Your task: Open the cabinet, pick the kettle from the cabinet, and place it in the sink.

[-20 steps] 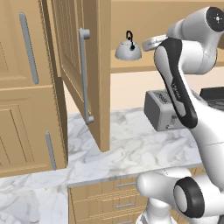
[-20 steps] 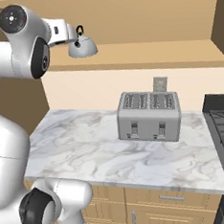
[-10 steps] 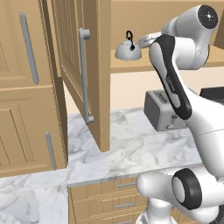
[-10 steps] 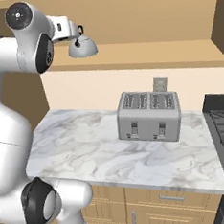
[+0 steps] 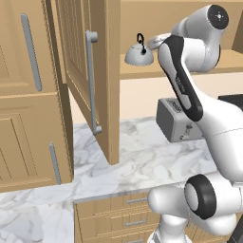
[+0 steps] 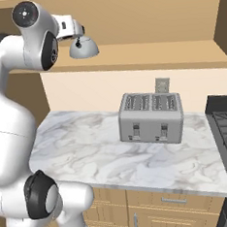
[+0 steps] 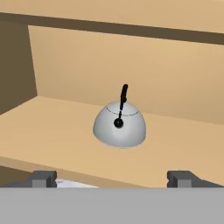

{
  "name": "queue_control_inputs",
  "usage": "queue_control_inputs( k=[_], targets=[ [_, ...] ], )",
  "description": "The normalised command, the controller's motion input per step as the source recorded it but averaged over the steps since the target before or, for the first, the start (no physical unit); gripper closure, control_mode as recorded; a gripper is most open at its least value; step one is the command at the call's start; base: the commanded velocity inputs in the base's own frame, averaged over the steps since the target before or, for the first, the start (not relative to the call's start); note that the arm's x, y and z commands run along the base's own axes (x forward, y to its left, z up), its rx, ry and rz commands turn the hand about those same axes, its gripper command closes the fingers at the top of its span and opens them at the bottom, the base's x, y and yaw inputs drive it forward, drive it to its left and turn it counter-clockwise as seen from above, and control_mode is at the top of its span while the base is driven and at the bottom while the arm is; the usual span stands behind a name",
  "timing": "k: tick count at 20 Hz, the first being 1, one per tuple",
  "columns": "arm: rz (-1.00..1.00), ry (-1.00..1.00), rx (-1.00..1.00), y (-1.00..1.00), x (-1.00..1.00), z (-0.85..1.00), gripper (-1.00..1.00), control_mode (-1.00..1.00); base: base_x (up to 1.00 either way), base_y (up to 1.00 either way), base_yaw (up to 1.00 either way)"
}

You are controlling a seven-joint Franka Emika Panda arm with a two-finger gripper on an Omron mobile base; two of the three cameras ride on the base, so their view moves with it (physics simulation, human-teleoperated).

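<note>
From my seat, reading left to right: the tall narrow cabinet (image 5: 28, 95) stands at nine o'clock in the left base view, and beside it the cabinet (image 5: 78, 71) door hangs swung out toward me, its bar handle (image 5: 91, 83) edge-on. So I judge the opening step done.

The kettle (image 7: 119, 124) sits upright on the shelf (image 7: 57, 131), untouched, just below centre in the hand view with its black handle at twelve o'clock. My gripper (image 7: 113, 178) is lined up short of the shelf edge, fingertips (image 7: 43, 177) spread wide at seven and five o'clock with nothing between them. Reaching in, grasping, lifting out and carrying to the sink are all left, as I read it.

Below, the white marble counter (image 6: 89, 147) carries a grey four-slot toaster (image 6: 151, 117) at three o'clock of centre in the right base view, a dark stove edge (image 6: 226, 125) further right, and wooden drawers (image 5: 123, 216) underneath.
</note>
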Motion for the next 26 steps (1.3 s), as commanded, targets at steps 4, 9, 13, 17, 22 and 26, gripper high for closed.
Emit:
queue_control_inputs(
  k=[4,9,13,17,22,26],
  targets=[
    [0.00,0.00,0.00,0.03,0.17,-0.03,-1.00,-1.00,0.00,0.00,0.00],
    [0.00,0.00,0.01,0.06,0.14,0.00,-1.00,-1.00,0.00,0.00,0.00],
    [0.00,0.00,0.01,0.02,0.16,-0.01,-1.00,-1.00,0.00,0.00,0.00],
    [0.00,0.00,0.00,0.00,0.19,-0.10,-1.00,-1.00,0.00,0.00,0.00],
    [0.00,0.00,0.00,0.01,0.23,-0.16,-1.00,-1.00,0.00,0.00,0.00],
    [0.00,0.00,0.00,0.06,0.25,-0.03,-1.00,-1.00,0.00,0.00,0.00]
  ],
)
